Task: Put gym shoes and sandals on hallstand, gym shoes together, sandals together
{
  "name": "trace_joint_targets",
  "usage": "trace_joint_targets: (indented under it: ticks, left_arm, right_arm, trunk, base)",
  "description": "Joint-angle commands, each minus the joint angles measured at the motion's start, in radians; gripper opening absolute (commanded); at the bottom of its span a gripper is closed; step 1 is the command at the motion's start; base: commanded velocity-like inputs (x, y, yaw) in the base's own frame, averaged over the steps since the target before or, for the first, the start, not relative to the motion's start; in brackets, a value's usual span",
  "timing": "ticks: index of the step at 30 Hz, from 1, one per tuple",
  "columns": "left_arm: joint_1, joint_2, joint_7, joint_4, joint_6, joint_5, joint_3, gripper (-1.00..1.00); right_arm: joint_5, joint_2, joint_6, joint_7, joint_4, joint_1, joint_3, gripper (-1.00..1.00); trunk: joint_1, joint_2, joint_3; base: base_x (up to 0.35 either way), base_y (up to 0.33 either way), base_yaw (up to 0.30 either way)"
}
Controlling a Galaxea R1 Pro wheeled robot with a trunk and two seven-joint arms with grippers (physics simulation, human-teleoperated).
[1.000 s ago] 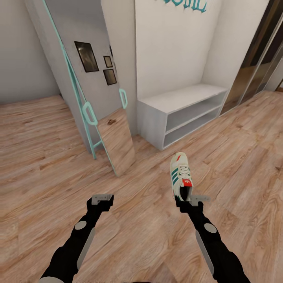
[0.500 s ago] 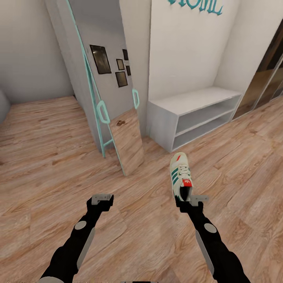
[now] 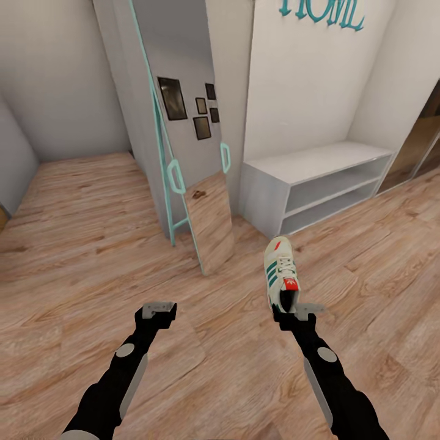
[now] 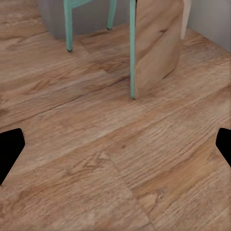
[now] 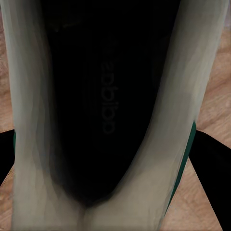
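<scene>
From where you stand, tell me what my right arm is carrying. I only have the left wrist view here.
Observer: The right end effector is closed on the heel of one gym shoe, toe pointing ahead, held off the corridor floor.
Operator: Give me the rack's position.
Observer: The hallstand stands ahead and to the right of the shoe, against the wall, its top and both shelves bare.
Operator: Report the left arm.
Observer: In the head view the left end effector holds nothing, over bare planks short of the leaning mirror.
</scene>
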Motion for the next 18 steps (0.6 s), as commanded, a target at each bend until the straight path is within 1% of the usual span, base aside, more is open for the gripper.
trace_joint_targets:
  ticks: [1,9,18]
  left_arm:
    - [0.000,0.000,0.001,-0.001,0.005,0.003,-0.001,1.00]
    - [0.000,0.000,0.001,-0.001,0.005,0.003,-0.001,1.00]
    - [0.000,0.000,0.001,-0.001,0.005,0.003,-0.001,1.00]
  right_arm:
    - [0.000,0.000,0.006,0.002,-0.002,0.000,-0.001,-1.00]
    - [0.000,0.000,0.006,0.002,-0.002,0.000,-0.001,-1.00]
    - [0.000,0.000,0.005,0.002,-0.002,0.000,-0.001,-1.00]
  trunk:
    - [0.000,0.000,0.001]
    - [0.000,0.000,0.013]
    - [0.000,0.000,0.025]
  base:
    - [0.000,0.000,0.128]
    - [0.000,0.000,0.131]
    - [0.000,0.000,0.168]
